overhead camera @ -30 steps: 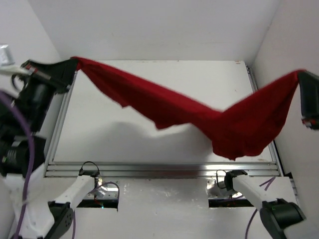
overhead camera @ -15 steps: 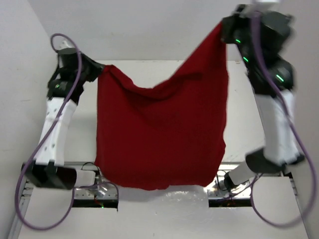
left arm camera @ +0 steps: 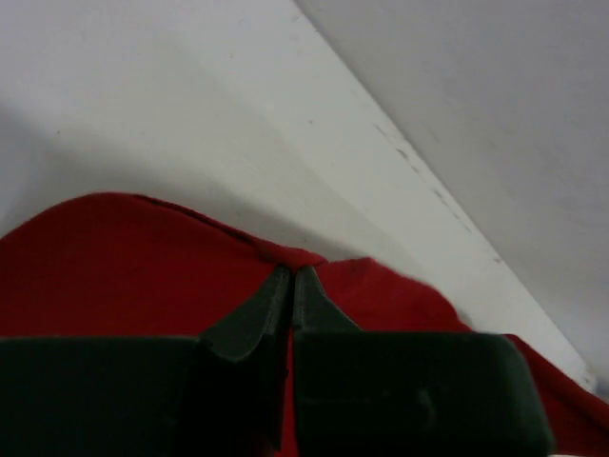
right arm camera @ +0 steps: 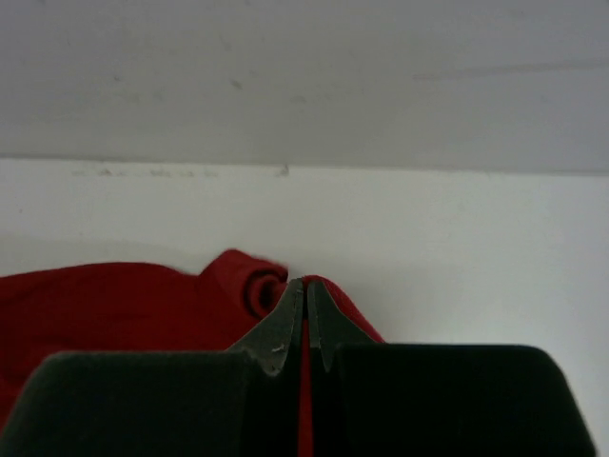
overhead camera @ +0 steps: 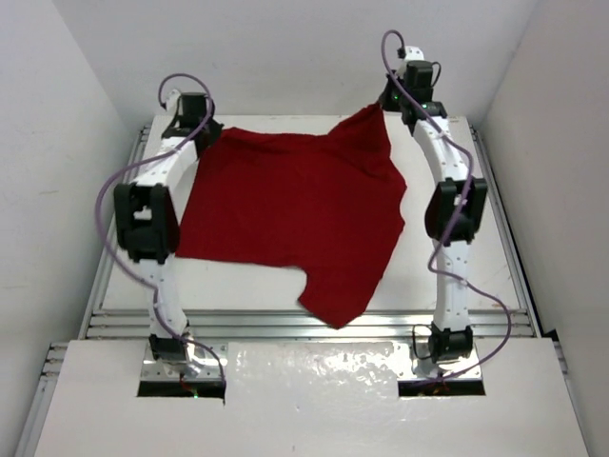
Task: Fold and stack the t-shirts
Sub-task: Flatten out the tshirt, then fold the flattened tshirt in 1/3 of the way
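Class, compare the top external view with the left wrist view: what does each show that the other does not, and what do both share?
Top only: the whole dark red t-shirt spread over the table, the left arm, the right arm, the right gripper gripping a far corner. Left wrist only: the left gripper shut on a fabric fold, close up. Shared: red fabric, white table.

surface: flat white desk [overhead camera: 243, 286], walled in white on three sides | edging: silver metal rails [overhead camera: 304, 324] along its near edge and both sides | lying on it: plain dark red short-sleeved fabric t-shirt [overhead camera: 295, 214], spread mostly flat across the middle | far-right corner raised off the surface | nearest tip reaches the near rail
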Robot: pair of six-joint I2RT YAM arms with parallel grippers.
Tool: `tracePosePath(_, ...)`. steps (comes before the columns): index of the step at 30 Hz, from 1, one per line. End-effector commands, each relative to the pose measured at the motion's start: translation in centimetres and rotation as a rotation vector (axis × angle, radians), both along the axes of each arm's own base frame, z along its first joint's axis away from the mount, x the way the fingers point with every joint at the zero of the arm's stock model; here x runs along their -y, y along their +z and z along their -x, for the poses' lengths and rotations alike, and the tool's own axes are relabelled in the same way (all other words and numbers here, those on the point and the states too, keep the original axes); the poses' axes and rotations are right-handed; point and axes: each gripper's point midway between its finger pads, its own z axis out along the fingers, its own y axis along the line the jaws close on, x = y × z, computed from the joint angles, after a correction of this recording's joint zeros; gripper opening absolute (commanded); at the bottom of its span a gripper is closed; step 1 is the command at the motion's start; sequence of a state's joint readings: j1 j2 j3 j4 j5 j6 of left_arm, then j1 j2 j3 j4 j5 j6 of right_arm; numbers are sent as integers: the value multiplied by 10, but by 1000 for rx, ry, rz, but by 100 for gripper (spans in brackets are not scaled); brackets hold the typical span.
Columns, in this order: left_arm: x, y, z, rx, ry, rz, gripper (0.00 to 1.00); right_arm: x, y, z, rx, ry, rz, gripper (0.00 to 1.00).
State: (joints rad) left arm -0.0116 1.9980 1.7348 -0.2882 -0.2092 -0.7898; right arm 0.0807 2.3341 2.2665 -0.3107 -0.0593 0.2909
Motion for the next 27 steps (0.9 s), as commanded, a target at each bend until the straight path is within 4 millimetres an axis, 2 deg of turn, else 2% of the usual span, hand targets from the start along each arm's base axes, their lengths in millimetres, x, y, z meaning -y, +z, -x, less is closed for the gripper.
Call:
tracePosePath(1,-16,8,-54,129,44,-39,0,-6,41,-54,273,64,-99,0)
tracePosePath(2,-17,-1,-60,124,47,-46,0,-3,30,-59,272,58,-112,0)
tracePosePath(3,-17,-24,-68,99,43,-49,0,-1,17,-62,271,56,-111,0)
tracePosePath(4,-19,-22,-76,121,47,-66,0,-2,4,-66,288,60,-112,0)
tracePosePath(5,-20,-41,-80,96,48,-70,0,-1,-3,-68,286,58,-113,0)
tracePosePath(8,-18,-52,-85,103,36,-69,0,-6,-22,-73,276,71,-135,0)
tracePosePath(9,-17,-55,-86,118,35,-66,0,-6,-20,-74,288,71,-138,0)
tracePosePath(10,-34,-57,-84,118,61,-67,0,-7,-23,-74,286,77,-141,0)
tracePosePath(12,-44,-50,-85,146,78,-71,0,-7,-17,-71,282,73,-155,0)
tracePosePath(13,-46,-47,-84,151,72,-64,0,-10,-25,-66,257,88,-164,0)
tracePosePath(14,-49,-38,-83,167,73,-59,0,-11,-21,-61,255,85,-164,0)
tracePosePath(15,-52,-36,-83,171,66,-54,0,-11,10,-52,285,79,-167,0)
tracePosePath(16,-55,-31,-84,177,35,-40,0,-12,-2,-43,238,69,-188,0)
tracePosePath(17,-58,-15,-93,210,23,-41,0,-10,6,-37,231,55,-198,0)
tracePosePath(18,-60,-27,-88,140,7,-37,0,-9,13,-21,190,25,-233,0)
tracePosePath(20,-58,-24,-92,132,-25,-35,0,-5,14,-5,140,-21,-267,0)
tracePosePath(21,-57,-26,-91,127,-36,-28,0,-4,8,16,91,-38,-280,0)
tracePosePath(23,-52,-35,-84,101,-56,4,0,-9,-1,40,40,-52,-352,0)
tracePosePath(24,-52,-37,-81,97,-60,18,0,-11,-6,61,36,-52,-364,0)
tracePosePath(26,-45,-45,-71,89,-77,56,0,-16,-10,77,30,-56,-374,0)
tracePosePath(27,-45,-45,-68,87,-73,60,0,-15,-24,88,-2,-65,-370,0)
